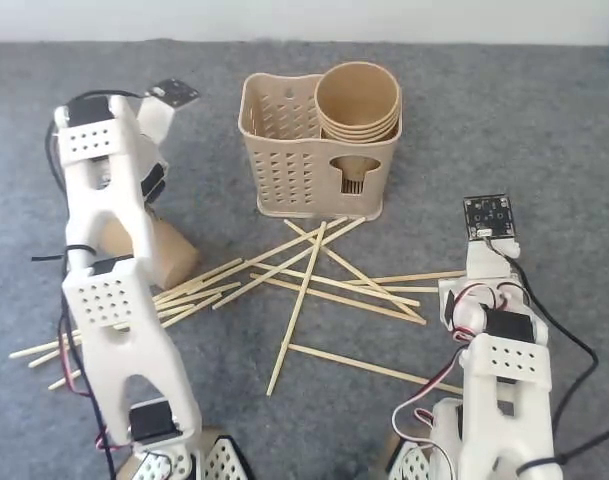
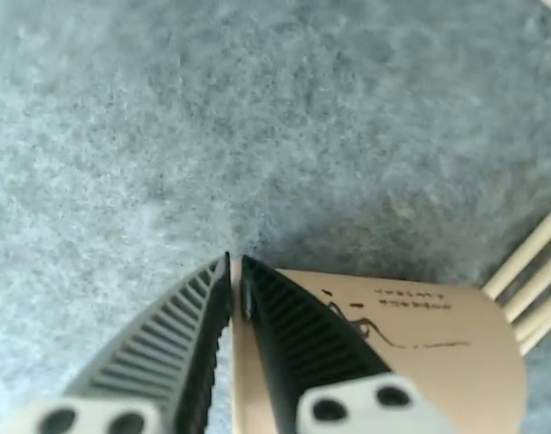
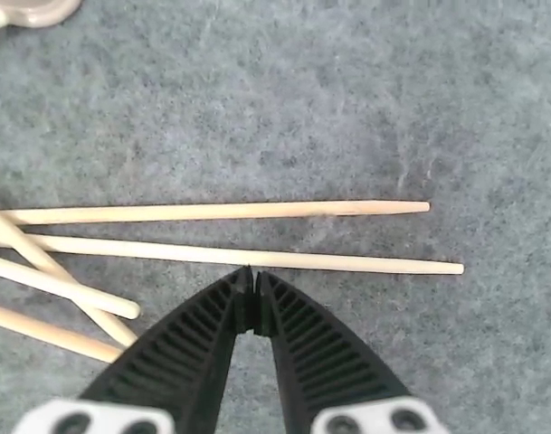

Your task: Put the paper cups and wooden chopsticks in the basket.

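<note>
Left gripper [image 2: 235, 264] is pinching the tipped paper cup [image 2: 420, 362] by its wall; right gripper [image 3: 254, 276] is closed, empty (just above some chopsticks [image 3: 347, 261]). Basket [image 1: 284, 180] sits far centre.

basket [image 1: 284, 170]: far middle of the carpet [image 1: 484, 130], behind the chopsticks
cup stack [image 1: 357, 100]: in the basket, at its right end
lone cup [image 1: 169, 255]: on its side, front-left of the basket, beside the left arm [image 1: 104, 250]
chopsticks [image 1: 302, 290]: strewn between the two arms, some reaching the right arm [image 1: 494, 330]
</note>
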Robot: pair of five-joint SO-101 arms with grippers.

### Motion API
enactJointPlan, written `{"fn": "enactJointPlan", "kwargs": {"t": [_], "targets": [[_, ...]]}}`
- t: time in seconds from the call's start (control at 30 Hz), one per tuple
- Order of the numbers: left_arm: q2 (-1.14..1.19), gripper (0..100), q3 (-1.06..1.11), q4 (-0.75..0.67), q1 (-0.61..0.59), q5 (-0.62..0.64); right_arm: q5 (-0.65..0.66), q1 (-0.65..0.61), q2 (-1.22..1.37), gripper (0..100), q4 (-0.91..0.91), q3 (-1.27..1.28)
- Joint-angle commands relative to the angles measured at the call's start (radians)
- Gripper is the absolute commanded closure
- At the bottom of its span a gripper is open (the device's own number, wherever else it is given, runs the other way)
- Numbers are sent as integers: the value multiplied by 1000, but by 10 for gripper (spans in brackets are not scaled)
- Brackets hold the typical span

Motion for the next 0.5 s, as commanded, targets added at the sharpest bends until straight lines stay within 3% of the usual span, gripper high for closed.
{"fn": "enactJointPlan", "kwargs": {"t": [0.0, 0.23, 0.47], "targets": [[-114, 989, 30, 37, -15, 52, 12, 8, -30, 991, -16, -8], [-413, 989, 298, 37, -5, 150, 12, 7, -30, 991, -18, -8], [-703, 989, 504, 37, 9, 110, 11, 8, -30, 991, -18, -8]]}}
